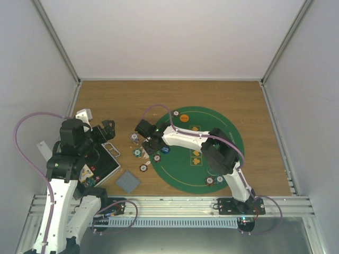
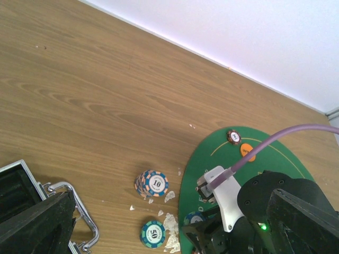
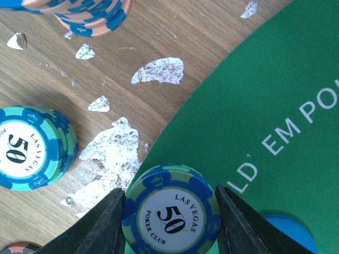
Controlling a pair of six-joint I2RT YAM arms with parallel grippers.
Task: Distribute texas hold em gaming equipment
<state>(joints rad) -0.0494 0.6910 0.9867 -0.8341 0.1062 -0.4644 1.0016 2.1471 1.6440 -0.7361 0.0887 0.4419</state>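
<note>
The right claw [image 3: 169, 226] is letting go of a 50 chip [image 3: 170, 210] at the mat's [image 3: 254, 79] edge, beside one blue disc [image 3: 290, 234]. Two stacks, a 50 stack [image 3: 32, 148] and a 10 stack [image 3: 90, 13], are sitting on the tabletop [image 3: 159, 32] among white flakes [image 3: 158, 70]. The left claw [image 1: 108, 128] is hanging open by the case [image 1: 103, 163].

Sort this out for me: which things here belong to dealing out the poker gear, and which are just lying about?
Job: 50 chip at the right gripper, 50 stack, 10 stack, orange disc, blue disc, grey cards, green mat, black case.
Lying about: white flecks.
</note>
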